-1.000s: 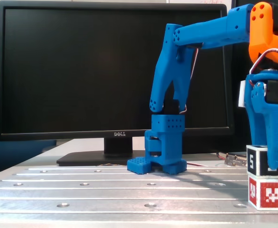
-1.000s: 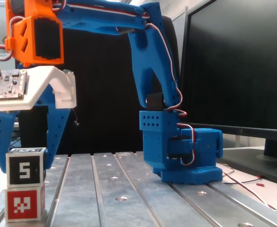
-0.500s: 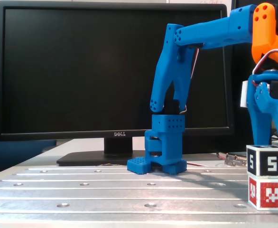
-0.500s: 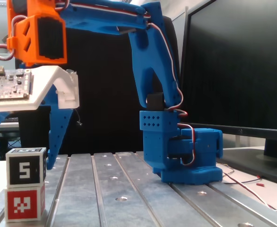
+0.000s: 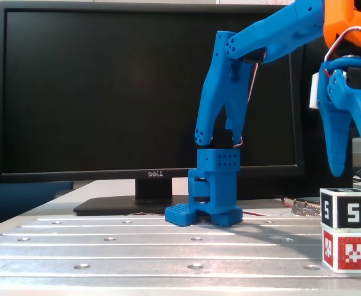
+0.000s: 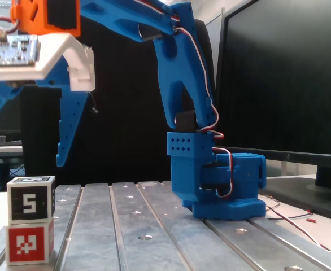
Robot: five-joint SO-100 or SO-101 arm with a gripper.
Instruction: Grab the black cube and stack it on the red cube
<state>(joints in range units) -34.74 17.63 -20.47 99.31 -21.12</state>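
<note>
Two cubes stacked: the black cube [image 5: 347,211] sits square on the red cube [image 5: 348,250], directly below the gripper [image 6: 21,161]. The gripper hangs above with fingers spread wide, holding nothing. Stacking looks done; next, just retreat without clipping the stack.

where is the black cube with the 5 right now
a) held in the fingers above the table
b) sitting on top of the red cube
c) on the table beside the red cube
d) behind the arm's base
b: in both fixed views the black cube rests squarely on the red cube, and the open gripper hangs above it, touching nothing.
</note>
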